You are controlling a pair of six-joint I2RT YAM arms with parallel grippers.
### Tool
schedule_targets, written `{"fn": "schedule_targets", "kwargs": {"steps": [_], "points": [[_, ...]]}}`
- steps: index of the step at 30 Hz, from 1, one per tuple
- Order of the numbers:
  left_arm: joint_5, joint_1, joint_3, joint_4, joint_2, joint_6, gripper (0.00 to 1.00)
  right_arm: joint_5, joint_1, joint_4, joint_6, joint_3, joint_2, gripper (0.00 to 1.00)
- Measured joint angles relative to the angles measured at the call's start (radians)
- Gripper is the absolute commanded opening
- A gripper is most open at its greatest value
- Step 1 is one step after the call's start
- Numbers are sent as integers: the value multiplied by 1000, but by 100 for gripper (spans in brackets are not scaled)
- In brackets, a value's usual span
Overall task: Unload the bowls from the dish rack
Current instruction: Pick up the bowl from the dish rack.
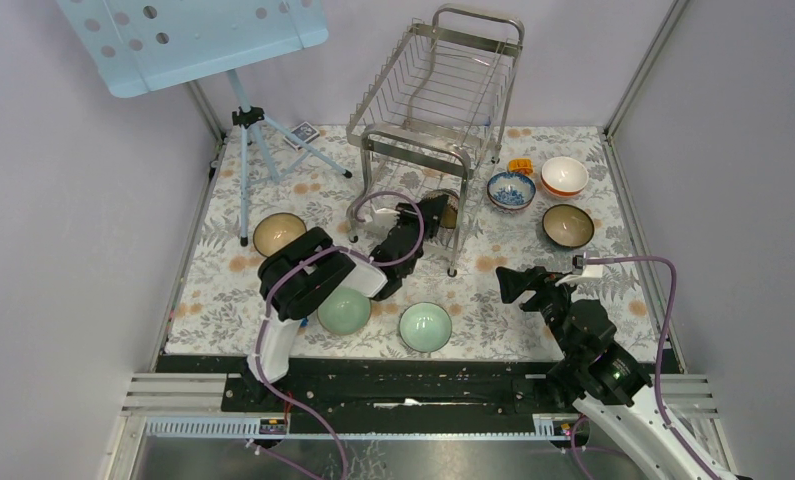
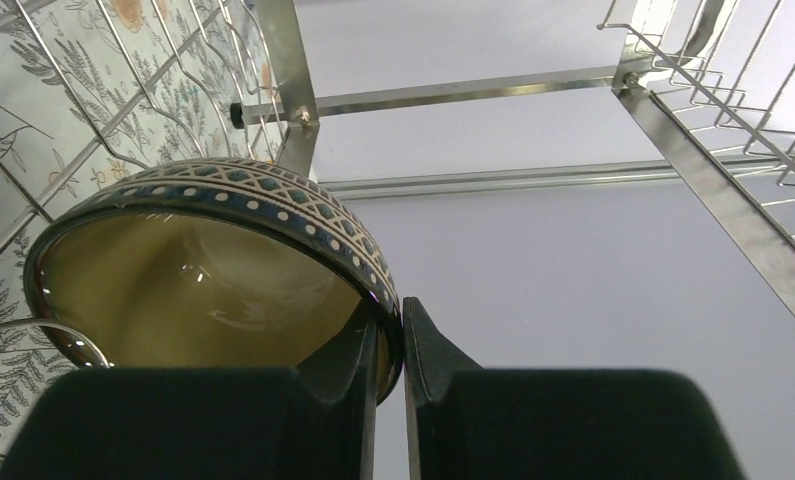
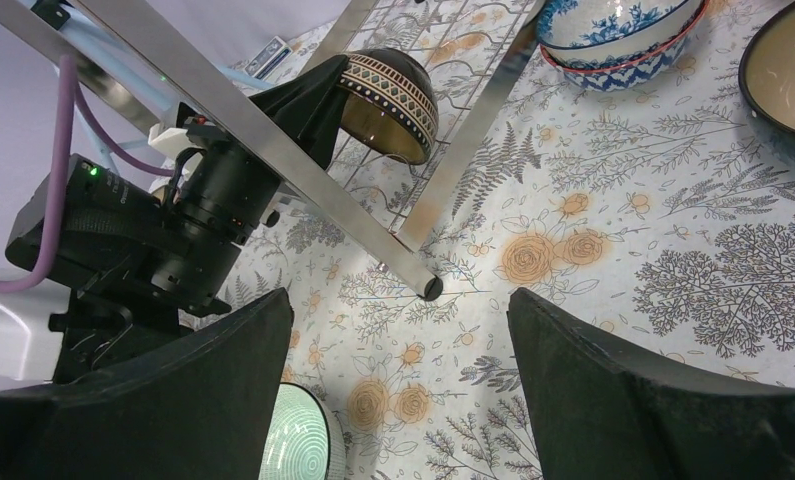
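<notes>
Left gripper (image 2: 393, 320) is pinching the rim of the patterned bowl (image 2: 223, 250), seemingly the last one, in the lower tier of the dish rack (image 1: 413, 132), right gripper (image 3: 401, 300) is hovering wide open at near right, at least seven bowls (image 1: 424, 326) are already sitting on the table (image 1: 613, 290)

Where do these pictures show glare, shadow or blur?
Left wrist view: soft glare streaks on the glazed inside of the brown ceramic bowl with a patterned rim, which is in sharp focus. Right wrist view: bright reflections along the shiny steel wire dish rack. Top view: even light, only faint shadows on the floral table cover.
</notes>
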State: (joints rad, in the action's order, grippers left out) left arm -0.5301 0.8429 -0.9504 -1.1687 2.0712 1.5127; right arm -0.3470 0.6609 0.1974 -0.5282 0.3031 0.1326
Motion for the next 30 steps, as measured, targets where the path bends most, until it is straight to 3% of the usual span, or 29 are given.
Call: {"fn": "schedule_targets", "kwargs": {"steps": [20,30], "points": [[40,-23,56,-243,53,-83,0,0,0,0,5,0,-13,85],[49,-21,173,-238,-71,-95,0,-2,0,1,4,0,-19,85]]}}
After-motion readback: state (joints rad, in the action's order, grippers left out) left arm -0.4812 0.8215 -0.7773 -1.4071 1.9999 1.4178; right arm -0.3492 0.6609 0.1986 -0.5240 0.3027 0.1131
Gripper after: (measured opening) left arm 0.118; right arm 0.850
